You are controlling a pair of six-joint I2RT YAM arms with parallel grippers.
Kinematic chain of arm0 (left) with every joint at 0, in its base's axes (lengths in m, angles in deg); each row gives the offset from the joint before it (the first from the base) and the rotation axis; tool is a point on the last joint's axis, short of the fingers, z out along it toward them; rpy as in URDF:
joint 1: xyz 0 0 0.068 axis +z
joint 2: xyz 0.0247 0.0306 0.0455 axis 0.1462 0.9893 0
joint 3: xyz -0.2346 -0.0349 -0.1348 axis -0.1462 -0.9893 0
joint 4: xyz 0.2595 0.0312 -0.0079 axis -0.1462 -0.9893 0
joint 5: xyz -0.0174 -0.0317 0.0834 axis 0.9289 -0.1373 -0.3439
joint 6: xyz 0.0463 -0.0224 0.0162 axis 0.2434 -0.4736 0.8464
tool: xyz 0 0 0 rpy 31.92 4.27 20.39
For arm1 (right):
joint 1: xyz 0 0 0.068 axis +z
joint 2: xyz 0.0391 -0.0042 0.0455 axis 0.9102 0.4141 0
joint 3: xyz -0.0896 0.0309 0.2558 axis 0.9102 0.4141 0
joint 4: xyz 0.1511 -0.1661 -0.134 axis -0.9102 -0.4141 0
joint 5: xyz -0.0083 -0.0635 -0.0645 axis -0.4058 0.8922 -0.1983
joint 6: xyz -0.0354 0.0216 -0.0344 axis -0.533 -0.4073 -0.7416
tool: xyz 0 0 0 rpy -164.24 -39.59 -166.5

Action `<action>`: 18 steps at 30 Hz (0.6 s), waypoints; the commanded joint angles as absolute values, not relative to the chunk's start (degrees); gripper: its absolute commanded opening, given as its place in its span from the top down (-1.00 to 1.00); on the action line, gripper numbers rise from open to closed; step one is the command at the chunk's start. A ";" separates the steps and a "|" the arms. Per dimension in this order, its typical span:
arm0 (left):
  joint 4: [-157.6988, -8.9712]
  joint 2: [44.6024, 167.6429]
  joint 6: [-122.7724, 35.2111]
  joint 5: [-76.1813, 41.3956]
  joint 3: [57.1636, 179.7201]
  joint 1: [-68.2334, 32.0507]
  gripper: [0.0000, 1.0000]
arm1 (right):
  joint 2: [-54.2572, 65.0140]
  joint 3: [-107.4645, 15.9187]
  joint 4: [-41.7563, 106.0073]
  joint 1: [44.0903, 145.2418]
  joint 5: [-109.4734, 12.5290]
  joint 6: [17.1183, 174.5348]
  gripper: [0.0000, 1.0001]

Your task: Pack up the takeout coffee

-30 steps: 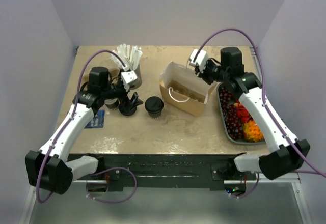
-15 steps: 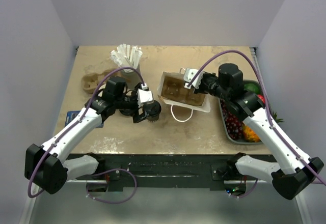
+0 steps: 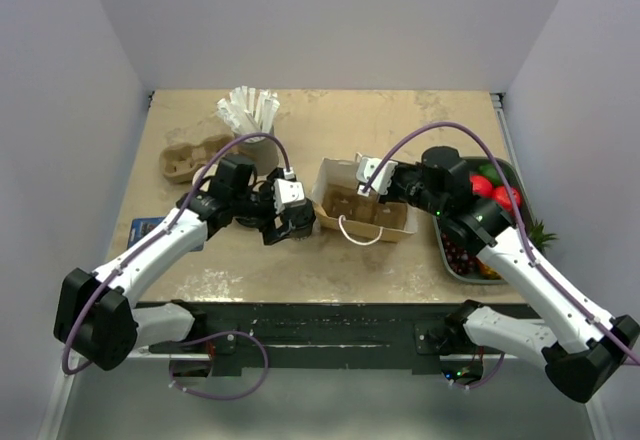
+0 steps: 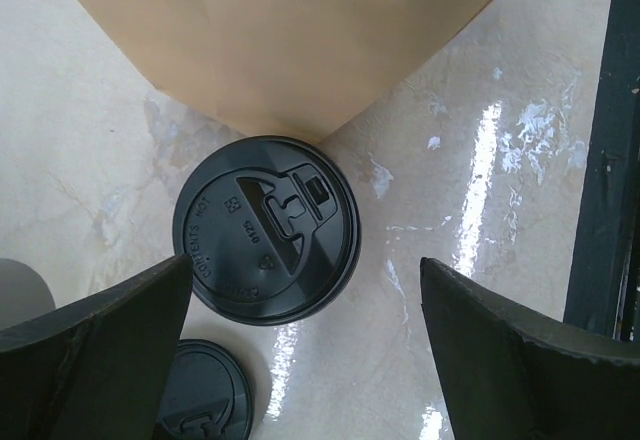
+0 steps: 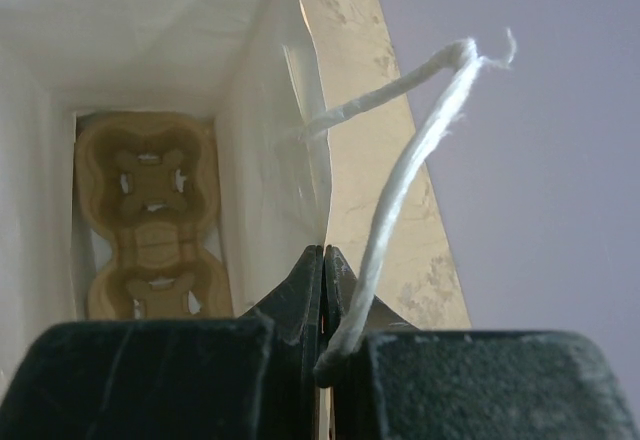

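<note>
1. Nearest the arm bases, the left hand point(image 4: 305, 265) is spread fully open and holds nothing. Its two dark fingers point(image 4: 100, 360) frame the bottom of the left wrist view.
2. The takeout coffee point(image 4: 265, 228) stands upright on the table point(image 4: 480, 160), just beside the left side of the paper bag point(image 4: 290, 30). One corner of the bag meets the edge of the cup's black lid in the picture. The lid shows between the open fingers, closer to the finger on the left of that view. I cannot tell whether that finger touches it.
3. A loose black lid point(image 4: 200, 405) lies flat on the table, on the side of the coffee away from the bag.
4. Seen from above, the bag has its mouth open upward, and a cardboard cup carrier point(image 3: 365, 205) lies on its bottom.
5. The right hand point(image 5: 322, 260) is closed tight on the bag's far rim, where the white cord handle point(image 5: 420, 150) is fixed.
6. The top view partly hides the coffee under the left hand, and only the left wrist view shows its lid clearly. Only the right wrist view shows the pinch on the rim.
7. Farther off, left of the bag, are a second carrier point(image 3: 188, 160) and a holder of white sticks point(image 3: 250, 112).
</note>
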State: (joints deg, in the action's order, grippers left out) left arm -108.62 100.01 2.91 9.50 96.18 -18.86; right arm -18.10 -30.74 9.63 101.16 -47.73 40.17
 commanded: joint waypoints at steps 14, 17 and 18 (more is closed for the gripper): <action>-103.11 108.94 -3.99 6.77 102.08 -19.98 -0.99 | -16.29 -34.91 10.40 101.05 -46.46 44.80 1.00; -103.54 108.94 -4.52 8.97 103.05 -19.98 -1.00 | -16.20 -34.91 10.31 101.13 -46.46 44.80 1.00; -103.54 109.03 -5.04 9.15 103.22 -19.98 -1.00 | -16.03 -34.91 10.22 101.05 -46.46 44.80 1.00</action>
State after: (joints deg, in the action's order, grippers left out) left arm -105.54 109.08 -2.95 7.08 100.07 -19.75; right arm -15.96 -32.27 9.45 101.16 -47.29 43.84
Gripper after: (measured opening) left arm 0.996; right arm 0.017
